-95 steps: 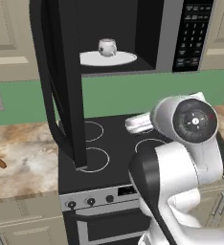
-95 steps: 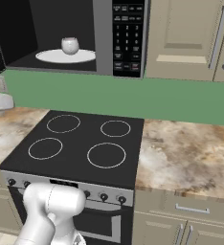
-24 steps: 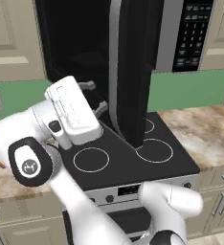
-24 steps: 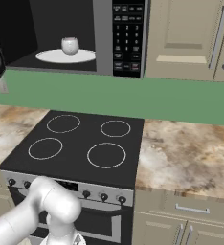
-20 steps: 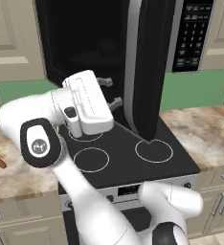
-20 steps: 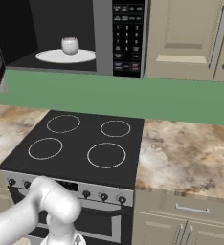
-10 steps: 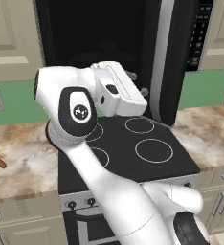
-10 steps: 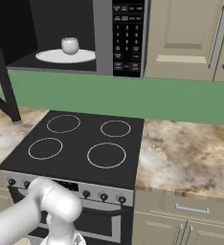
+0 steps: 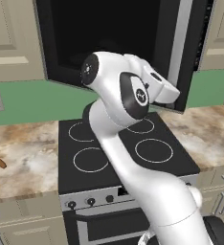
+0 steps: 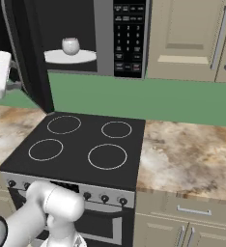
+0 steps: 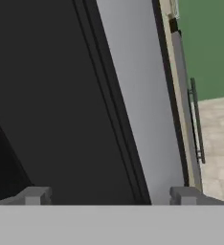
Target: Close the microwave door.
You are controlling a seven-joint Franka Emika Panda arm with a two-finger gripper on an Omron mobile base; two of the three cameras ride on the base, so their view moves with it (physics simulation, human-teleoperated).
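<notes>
The gripper (image 11: 111,194) rides with its 2 fingertips (image 11: 33,195) spread apart and holding nothing, pressed up near the outer face of the microwave door (image 11: 85,105), apparently to shove rather than grasp. That door (image 10: 30,53) stands part-swung over the stove (image 10: 81,144), leaving the microwave (image 10: 112,34) open, its plate (image 10: 70,56) showing

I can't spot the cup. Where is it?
In the right base view, the cup sits on the white plate inside the microwave, left of the keypad.
</notes>
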